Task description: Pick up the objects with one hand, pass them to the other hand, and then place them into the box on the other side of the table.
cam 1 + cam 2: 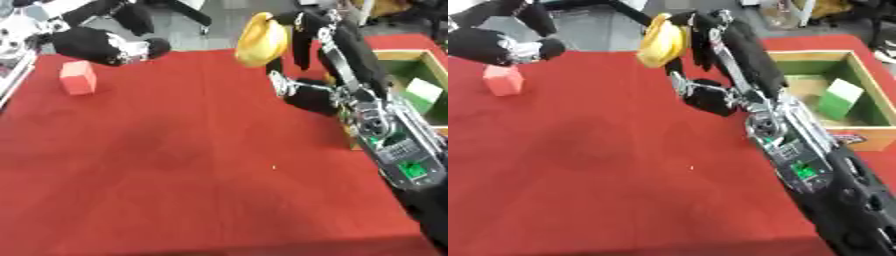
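A yellow, banana-like object is held up in the air over the far middle of the table. My right hand is shut on it, with black fingers curled round its right side. My left hand hovers at the far left, just above and behind a red block that stands on the red tablecloth; nothing shows in this hand. A wooden box with a green inside stands at the table's right edge, beside my right forearm. In it lies a green and white block.
Red cloth covers the whole table, whose front edge runs along the bottom of the view. White and silver parts of my left arm show at the far left edge. Chair legs and grey floor show beyond the far edge.
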### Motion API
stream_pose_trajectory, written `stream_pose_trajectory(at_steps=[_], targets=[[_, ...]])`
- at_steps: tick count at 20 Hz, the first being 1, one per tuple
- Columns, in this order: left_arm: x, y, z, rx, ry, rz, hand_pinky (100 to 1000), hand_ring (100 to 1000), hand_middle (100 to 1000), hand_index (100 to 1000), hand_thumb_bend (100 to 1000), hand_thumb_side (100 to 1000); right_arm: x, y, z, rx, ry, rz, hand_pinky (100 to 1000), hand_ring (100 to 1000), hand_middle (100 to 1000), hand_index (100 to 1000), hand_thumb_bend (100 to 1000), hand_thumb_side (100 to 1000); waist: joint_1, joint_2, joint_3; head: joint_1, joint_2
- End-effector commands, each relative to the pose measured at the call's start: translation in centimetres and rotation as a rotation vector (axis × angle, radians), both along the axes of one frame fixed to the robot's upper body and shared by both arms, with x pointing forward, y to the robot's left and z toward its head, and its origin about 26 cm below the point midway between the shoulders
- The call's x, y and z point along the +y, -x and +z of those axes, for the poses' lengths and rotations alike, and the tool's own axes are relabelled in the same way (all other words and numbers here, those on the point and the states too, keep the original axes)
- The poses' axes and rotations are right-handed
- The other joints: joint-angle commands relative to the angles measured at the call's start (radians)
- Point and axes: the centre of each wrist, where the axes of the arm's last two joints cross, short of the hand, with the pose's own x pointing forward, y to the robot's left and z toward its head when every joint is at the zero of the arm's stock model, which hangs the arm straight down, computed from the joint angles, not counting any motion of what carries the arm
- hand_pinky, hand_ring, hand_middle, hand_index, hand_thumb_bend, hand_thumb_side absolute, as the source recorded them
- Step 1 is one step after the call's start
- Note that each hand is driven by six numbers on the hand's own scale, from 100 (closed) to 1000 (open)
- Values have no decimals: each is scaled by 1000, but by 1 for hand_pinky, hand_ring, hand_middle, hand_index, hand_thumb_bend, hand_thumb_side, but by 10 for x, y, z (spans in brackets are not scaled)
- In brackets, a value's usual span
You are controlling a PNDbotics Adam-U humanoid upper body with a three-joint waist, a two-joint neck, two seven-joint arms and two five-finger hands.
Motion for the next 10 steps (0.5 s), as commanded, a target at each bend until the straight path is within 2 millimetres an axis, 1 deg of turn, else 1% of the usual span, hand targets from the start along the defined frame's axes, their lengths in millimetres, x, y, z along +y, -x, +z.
stream_pose_trajectory(at_steps=[1, 2, 5, 10], targets=[[22, 6, 14, -80, 30, 86, 751, 619, 533, 608, 476, 554, -29, 2, 19, -62, 4, -114, 536, 277, 268, 343, 100, 100, 5, -8, 1, -5, -2], [28, 6, 11, -77, 40, 114, 747, 615, 529, 603, 489, 554, -41, -1, 19, -64, 10, -173, 539, 280, 271, 342, 100, 100, 4, -8, 1, -7, -2], [39, 6, -1, -56, 68, 173, 746, 614, 526, 599, 488, 554, -78, -14, 12, -60, 50, -365, 541, 280, 270, 340, 100, 100, 3, -8, 2, -14, -2], [50, 6, -16, -28, 104, 217, 745, 613, 524, 596, 487, 560, -145, -32, -7, 12, 123, -657, 543, 282, 272, 334, 100, 100, 0, -5, 8, -26, -2]])
